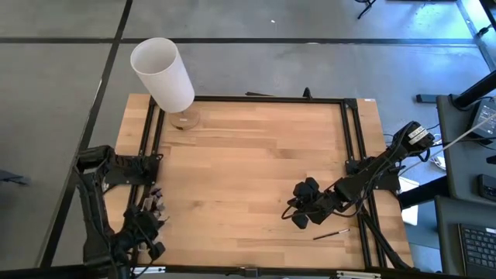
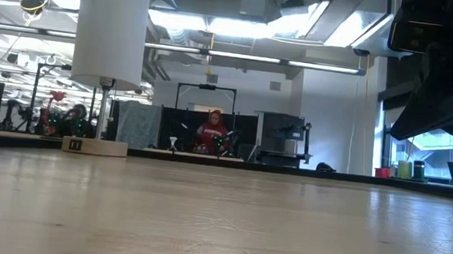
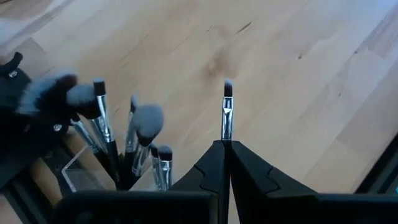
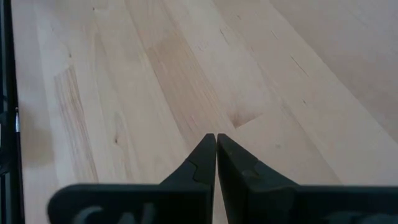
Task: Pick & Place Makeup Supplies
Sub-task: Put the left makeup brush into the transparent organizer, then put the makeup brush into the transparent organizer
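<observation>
Left wrist view alone shows left fingers (image 3: 224, 144) pinching brush (image 3: 227, 112); right fingers (image 4: 216, 138) closed, empty.

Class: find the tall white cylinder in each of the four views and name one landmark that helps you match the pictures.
High view: tall white cylinder at the table's far left corner, on a small round base.
Low view: upper left, on a thin post above a flat base.
Left wrist view: not in it.
Right wrist view: not in it.
Shared landmark: the light wooden tabletop, seen in every view.

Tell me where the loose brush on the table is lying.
High view: the loose brush lies flat near the table's right front corner, just in front of the right gripper.
</observation>
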`<action>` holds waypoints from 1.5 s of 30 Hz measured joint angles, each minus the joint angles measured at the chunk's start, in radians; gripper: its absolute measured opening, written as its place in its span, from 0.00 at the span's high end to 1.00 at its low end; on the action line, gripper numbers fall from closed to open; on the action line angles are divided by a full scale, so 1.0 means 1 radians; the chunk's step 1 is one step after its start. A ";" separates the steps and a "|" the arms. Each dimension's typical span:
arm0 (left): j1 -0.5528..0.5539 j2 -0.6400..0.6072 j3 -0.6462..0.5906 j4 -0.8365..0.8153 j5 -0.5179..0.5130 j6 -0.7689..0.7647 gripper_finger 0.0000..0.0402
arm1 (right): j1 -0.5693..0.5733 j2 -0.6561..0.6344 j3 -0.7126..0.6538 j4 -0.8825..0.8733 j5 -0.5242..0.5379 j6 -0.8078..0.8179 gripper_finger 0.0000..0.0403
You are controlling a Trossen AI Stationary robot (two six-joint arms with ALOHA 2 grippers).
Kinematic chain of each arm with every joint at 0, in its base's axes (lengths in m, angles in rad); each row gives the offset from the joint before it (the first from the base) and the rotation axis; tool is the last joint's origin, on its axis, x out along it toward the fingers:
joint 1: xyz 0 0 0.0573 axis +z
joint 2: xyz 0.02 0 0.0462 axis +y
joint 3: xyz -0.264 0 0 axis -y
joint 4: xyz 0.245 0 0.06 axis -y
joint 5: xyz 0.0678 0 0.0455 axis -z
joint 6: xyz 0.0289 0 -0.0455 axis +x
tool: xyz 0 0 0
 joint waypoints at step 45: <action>-0.023 0.087 0.092 -0.024 0.142 0.015 0.77 | 0.000 0.000 0.000 -0.001 0.000 0.000 0.96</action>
